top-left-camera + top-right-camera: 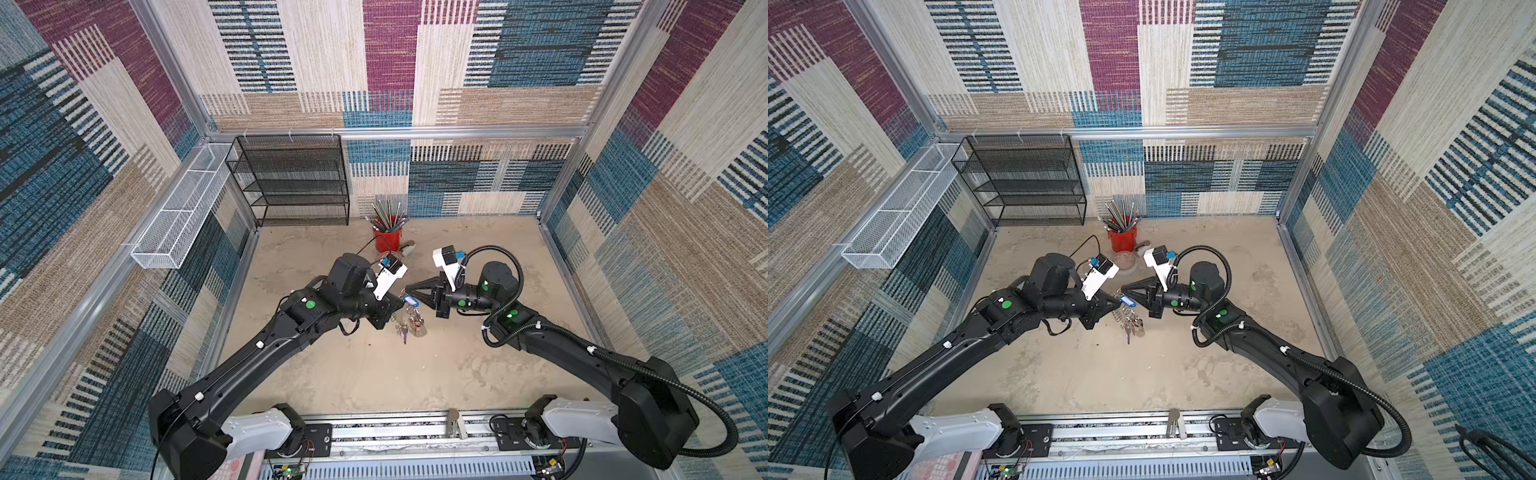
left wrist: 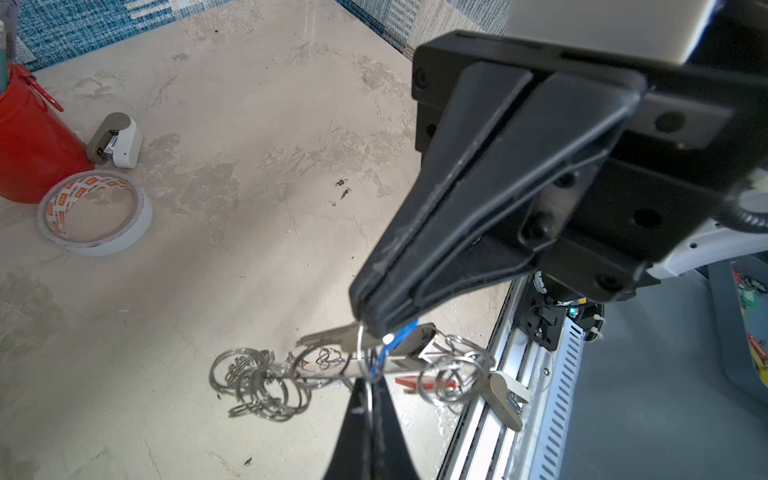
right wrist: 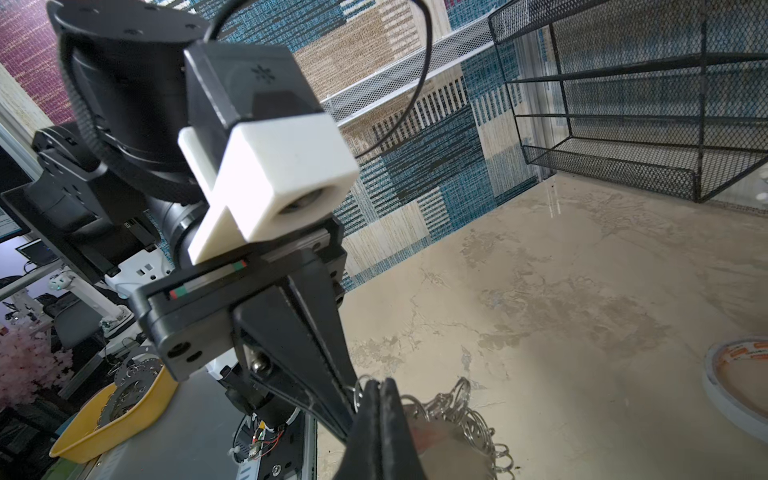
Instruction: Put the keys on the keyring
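We see both sets of fingers squeezed tight. The left gripper (image 2: 370,390) and the right gripper (image 2: 368,322) meet tip to tip over the middle of the table (image 1: 374,382). The left fingers pinch the keyring (image 1: 417,326) at its edge of little silver rings. The right fingers pinch a thin ring right by the blue key (image 2: 332,338). Its blue tag (image 1: 1128,300) sits just under the tips. The keyring hangs down between the two grippers, and more keys (image 1: 404,332) dangle from it.

The table is sandy and blotchy. At the back stand a red cup (image 1: 388,241) full of pencils, a tape roll (image 2: 95,212) and a small white and gray gadget (image 2: 116,139). A black mesh shelf (image 1: 291,183) sits in the corner. A white wire basket (image 1: 178,208) hangs on the side wall. The walls wear patchy cloth in blue, tan and purple.
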Robot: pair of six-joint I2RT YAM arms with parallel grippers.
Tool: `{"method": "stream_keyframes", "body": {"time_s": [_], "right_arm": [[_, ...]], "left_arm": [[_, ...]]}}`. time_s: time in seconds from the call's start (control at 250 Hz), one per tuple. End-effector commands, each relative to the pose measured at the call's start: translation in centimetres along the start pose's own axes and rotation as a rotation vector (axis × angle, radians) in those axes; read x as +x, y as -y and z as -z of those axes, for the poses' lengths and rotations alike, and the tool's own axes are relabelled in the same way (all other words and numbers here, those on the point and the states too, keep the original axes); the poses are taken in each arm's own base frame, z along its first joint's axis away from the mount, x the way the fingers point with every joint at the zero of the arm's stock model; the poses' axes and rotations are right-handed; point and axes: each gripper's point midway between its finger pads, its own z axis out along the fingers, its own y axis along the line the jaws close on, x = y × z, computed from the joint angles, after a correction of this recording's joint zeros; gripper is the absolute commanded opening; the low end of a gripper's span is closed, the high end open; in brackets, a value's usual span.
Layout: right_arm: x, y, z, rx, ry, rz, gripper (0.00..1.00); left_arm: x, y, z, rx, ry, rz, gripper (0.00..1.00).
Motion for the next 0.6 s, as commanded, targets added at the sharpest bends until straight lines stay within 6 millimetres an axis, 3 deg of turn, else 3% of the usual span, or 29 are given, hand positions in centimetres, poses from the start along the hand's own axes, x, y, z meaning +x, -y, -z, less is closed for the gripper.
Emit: {"method": "stream_keyframes", "body": {"time_s": [0.0, 0.596], "right_arm": [[-0.28, 0.91, 0.06, 0.061, 0.013, 0.010, 0.00], [0.12, 1.03, -0.35, 0.126, -0.009, 0.064, 0.00]], "left_arm": [[-1.64, 0.78, 0.12, 0.040, 0.062, -0.009, 0.00], [-1.90, 0.78, -0.46, 0.049, 0.020, 0.049, 0.00]]}}
